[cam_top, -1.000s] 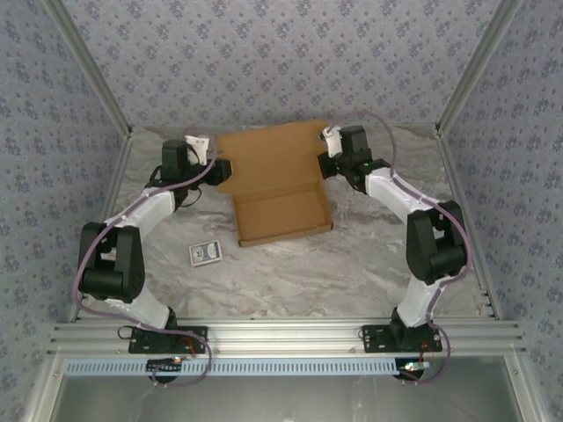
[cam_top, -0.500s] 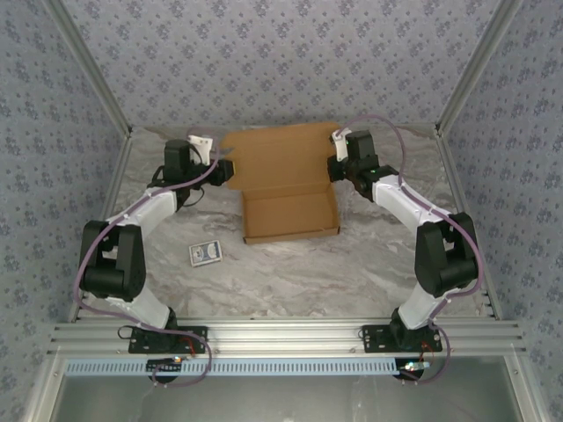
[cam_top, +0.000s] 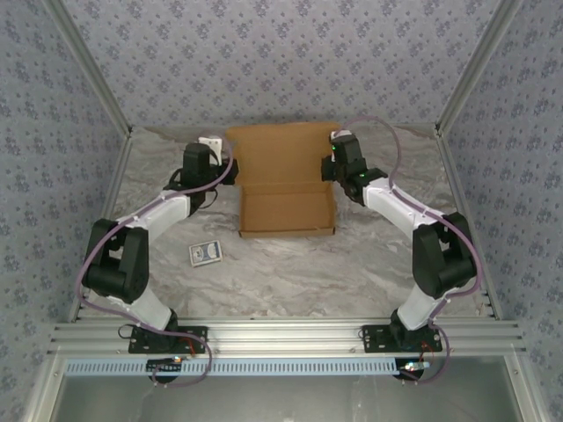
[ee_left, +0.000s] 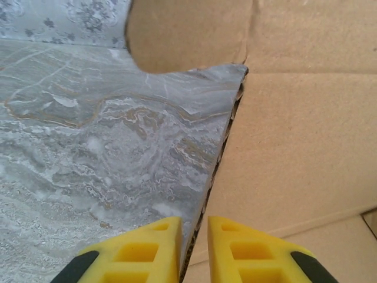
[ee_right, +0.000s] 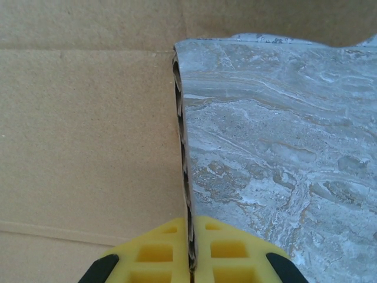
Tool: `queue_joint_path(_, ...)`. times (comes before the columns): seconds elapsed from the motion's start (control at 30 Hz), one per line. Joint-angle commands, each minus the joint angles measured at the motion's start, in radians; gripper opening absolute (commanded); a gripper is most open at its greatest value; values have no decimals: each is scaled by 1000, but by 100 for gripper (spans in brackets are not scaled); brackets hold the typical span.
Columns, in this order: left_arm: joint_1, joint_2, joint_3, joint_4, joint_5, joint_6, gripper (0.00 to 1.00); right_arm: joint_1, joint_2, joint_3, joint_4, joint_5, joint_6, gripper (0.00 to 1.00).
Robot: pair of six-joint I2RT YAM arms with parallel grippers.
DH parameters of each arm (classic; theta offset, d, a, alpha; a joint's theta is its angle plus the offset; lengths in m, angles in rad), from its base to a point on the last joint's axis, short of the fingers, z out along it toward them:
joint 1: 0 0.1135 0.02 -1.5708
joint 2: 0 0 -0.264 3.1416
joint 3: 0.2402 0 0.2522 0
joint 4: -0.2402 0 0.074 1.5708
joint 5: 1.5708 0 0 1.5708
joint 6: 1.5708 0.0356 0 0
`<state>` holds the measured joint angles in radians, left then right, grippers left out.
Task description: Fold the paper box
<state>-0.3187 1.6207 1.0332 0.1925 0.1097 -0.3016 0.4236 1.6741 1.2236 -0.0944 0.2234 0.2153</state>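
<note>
The paper box (cam_top: 286, 211) is plain brown cardboard at the back middle of the table, its shallow tray toward me and its lid flap (cam_top: 281, 151) behind. My left gripper (cam_top: 231, 172) is at the flap's left edge. In the left wrist view its yellow fingers (ee_left: 147, 247) straddle that edge (ee_left: 227, 141) with a thin gap on both sides, so the left gripper (ee_left: 194, 236) is still narrowly open. My right gripper (cam_top: 327, 167) is at the flap's right edge. The right wrist view shows the right gripper (ee_right: 189, 236) pinched shut on the corrugated edge (ee_right: 181, 118).
A small blue-and-white card packet (cam_top: 205, 254) lies on the marble-patterned table (cam_top: 290, 272), left of centre and nearer than the box. Patterned walls and metal frame posts close in the back and both sides.
The box has swung round to sit square to the table. My left arm has moved right to the flap's edge and its jaws have narrowed around it. The right gripper kept its hold.
</note>
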Motion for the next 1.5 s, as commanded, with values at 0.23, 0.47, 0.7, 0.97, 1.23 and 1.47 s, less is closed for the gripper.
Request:
queue_joint_path(0.23, -140, 14, 53, 0, -358, -124, 14, 89, 76, 84, -36, 244, 186, 8)
queue_joint_path(0.47, -209, 21, 28, 83, -490, -168, 11, 97, 91, 97, -12, 284, 225, 8)
queue_joint_path(0.7, -226, 27, 12, 194, -583, -147, 6, 70, 81, 73, 102, 254, 173, 8)
queue_joint_path(0.97, -262, 74, -46, 357, -658, -99, 2, 57, 108, 75, 170, 185, 76, 8)
queue_joint_path(1.23, -312, 99, -110, 468, -735, -21, 1, 59, 77, -22, 278, 172, 49, 7)
queue_joint_path(1.47, -366, 114, -164, 555, -803, 19, 1, 67, 56, -104, 314, 167, 113, 7)
